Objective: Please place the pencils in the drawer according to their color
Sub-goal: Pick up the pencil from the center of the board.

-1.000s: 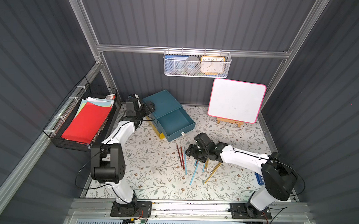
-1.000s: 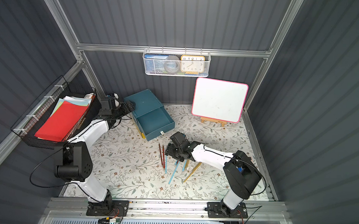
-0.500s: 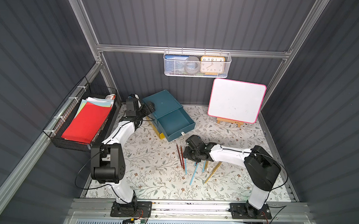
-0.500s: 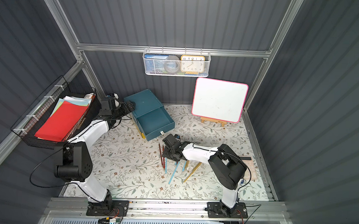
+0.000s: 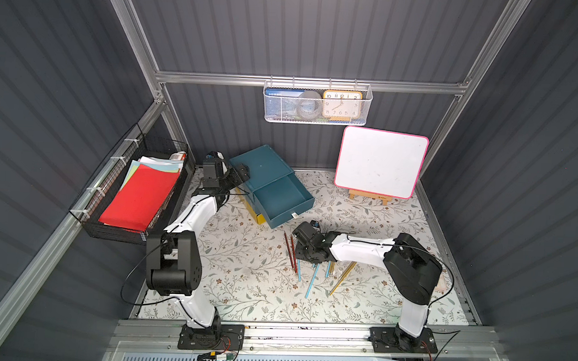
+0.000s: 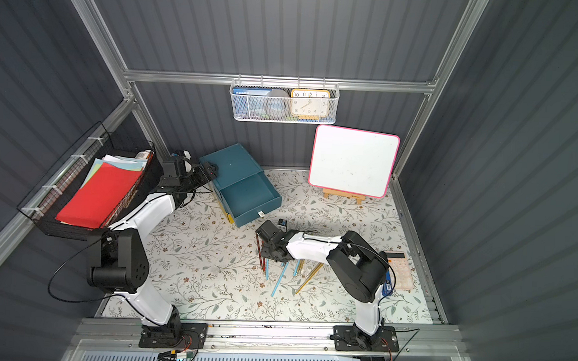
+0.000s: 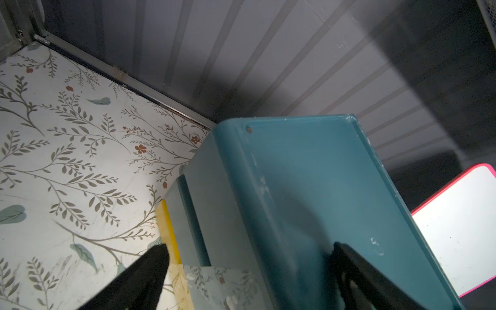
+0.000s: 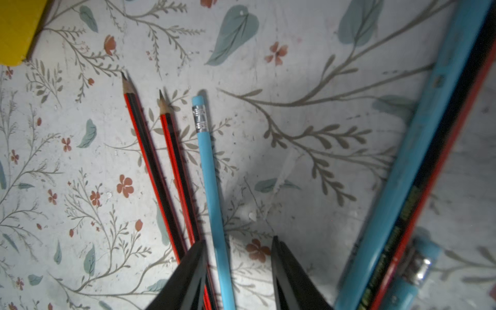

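Right wrist view: my right gripper [image 8: 237,241] is down at the floral mat [image 8: 295,80], jaws apart, straddling a light blue pencil [image 8: 212,174]. One finger [image 8: 185,281] sits almost against it and the other shows a clear gap, so no grip. Two red-and-black pencils [image 8: 147,150] lie just beside it on the mat, sharpened tips at the same end as its eraser. Another blue one and another red-black one run past close to the lens, blurred. In both top views, more blue pencils [image 5: 311,281] and gold pencils [image 5: 342,279] lie fanned on the mat under my right arm, near the open teal drawer [image 5: 280,196]. My left gripper [image 7: 249,248] is spread wide across a corner of the drawer box [image 7: 322,174]; can't tell if it touches.
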`<move>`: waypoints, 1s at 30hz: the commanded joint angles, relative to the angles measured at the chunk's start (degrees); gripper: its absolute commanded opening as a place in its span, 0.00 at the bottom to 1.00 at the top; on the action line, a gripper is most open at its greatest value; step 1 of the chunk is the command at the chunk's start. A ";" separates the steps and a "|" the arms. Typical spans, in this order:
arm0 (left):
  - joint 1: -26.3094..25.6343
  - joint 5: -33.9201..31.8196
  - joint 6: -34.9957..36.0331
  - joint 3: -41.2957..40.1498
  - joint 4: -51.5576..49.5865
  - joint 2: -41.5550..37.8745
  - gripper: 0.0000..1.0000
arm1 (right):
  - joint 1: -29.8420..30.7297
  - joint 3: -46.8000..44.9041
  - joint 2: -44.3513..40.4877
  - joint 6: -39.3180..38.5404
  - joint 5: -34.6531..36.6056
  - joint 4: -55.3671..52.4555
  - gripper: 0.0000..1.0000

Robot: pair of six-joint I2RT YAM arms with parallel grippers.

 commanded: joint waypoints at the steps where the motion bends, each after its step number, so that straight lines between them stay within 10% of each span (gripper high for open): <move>1: -0.70 0.95 0.79 -1.45 -1.80 -0.98 1.00 | 0.54 1.04 1.52 -0.76 1.93 -2.99 0.45; 30: -0.70 1.10 0.55 -1.55 -1.37 -0.55 1.00 | 3.75 3.62 3.27 -1.33 5.28 -12.80 0.09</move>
